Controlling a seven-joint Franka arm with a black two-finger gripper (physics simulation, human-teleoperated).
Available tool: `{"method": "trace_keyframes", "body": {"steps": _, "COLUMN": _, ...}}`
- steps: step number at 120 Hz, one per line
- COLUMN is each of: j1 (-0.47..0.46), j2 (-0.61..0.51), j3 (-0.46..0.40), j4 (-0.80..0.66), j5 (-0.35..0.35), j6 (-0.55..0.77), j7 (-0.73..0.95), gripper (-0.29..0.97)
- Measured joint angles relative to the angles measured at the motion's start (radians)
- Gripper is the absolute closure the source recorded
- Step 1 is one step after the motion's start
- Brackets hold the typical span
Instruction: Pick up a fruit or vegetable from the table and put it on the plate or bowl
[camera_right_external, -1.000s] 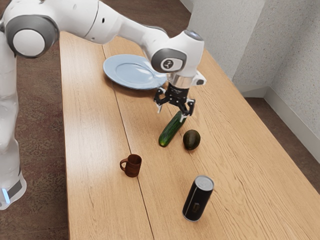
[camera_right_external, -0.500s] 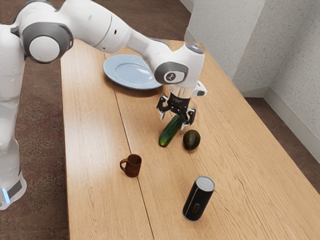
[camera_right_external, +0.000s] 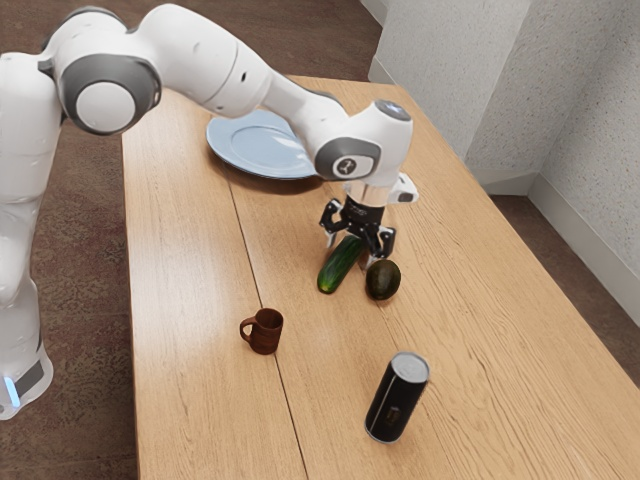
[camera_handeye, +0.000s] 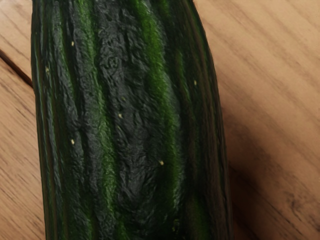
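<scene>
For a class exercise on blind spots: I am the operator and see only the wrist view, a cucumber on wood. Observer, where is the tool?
Observer: The tool is low over the cucumber's end nearer the plate, open.
Operator: Anything beside the cucumber?
Observer: A dark fruit lies close on the exterior view's right of it, apart.
Operator: What else is there?
Observer: A mug and a can, nearer the camera.

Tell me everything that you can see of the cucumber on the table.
The cucumber is long and whole, dark green with lighter stripes. Its skin looks bumpy and wrinkled, with small pale dots. It lies flat on the wooden table. The open end effector straddles its end nearer the plate. A dark round fruit lies close beside it.
</scene>
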Motion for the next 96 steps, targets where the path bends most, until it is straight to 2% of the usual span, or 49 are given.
{"method": "trace_keyframes", "body": {"steps": 6, "j1": 0.001, "j2": 0.001, "j3": 0.000, "j4": 0.001, "j5": -0.005, "j6": 0.002, "j7": 0.003, "gripper": -0.05}}
{"method": "trace_keyframes", "body": {"steps": 28, "j1": -0.002, "j2": -0.013, "j3": 0.001, "j4": 0.001, "j5": -0.017, "j6": 0.005, "j7": 0.009, "gripper": 0.07}}
{"method": "trace_keyframes", "body": {"steps": 75, "j1": 0.000, "j2": -0.021, "j3": 0.012, "j4": -0.015, "j5": -0.063, "j6": 0.006, "j7": -0.012, "gripper": 0.40}}
{"method": "trace_keyframes", "body": {"steps": 96, "j1": 0.000, "j2": -0.021, "j3": 0.012, "j4": -0.016, "j5": -0.067, "j6": 0.006, "j7": -0.033, "gripper": 0.40}}
